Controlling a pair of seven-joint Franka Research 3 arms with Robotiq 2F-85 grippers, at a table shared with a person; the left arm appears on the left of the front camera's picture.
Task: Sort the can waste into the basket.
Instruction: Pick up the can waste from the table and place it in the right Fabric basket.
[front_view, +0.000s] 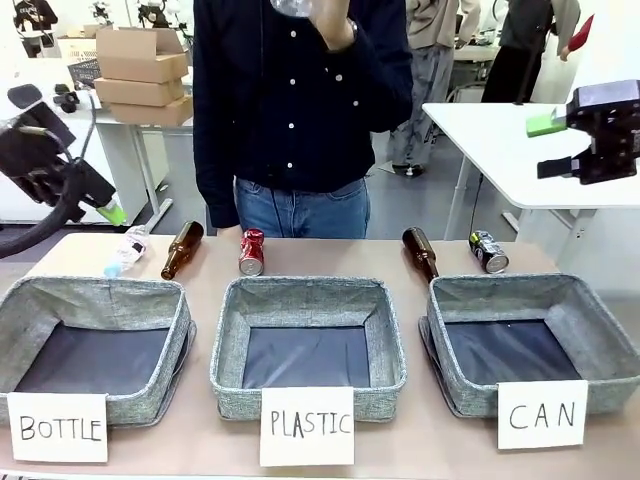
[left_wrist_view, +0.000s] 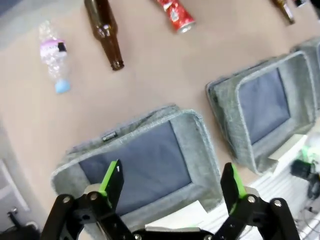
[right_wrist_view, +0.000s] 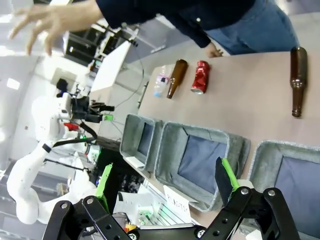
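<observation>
Left tool (left_wrist_view: 172, 176) and right tool (right_wrist_view: 165, 172) gape empty; well beyond them, small red-and-white metal can (front_view: 251, 252) and small black-and-silver metal can (front_view: 489, 251), likely light, dentable; pinch gently mid-body.

The basket (front_view: 600, 330) is coarse grey woven cloth, matt, with a smoother dark lining, and its white card (front_view: 542, 414) is plain matt paper. The red can (front_view: 251, 252), dented, and the black and silver can (front_view: 489, 251) are shiny metal. A brown bottle (front_view: 182, 250) is glossy glass; the table (front_view: 340, 255) is smooth, matt tan.
</observation>
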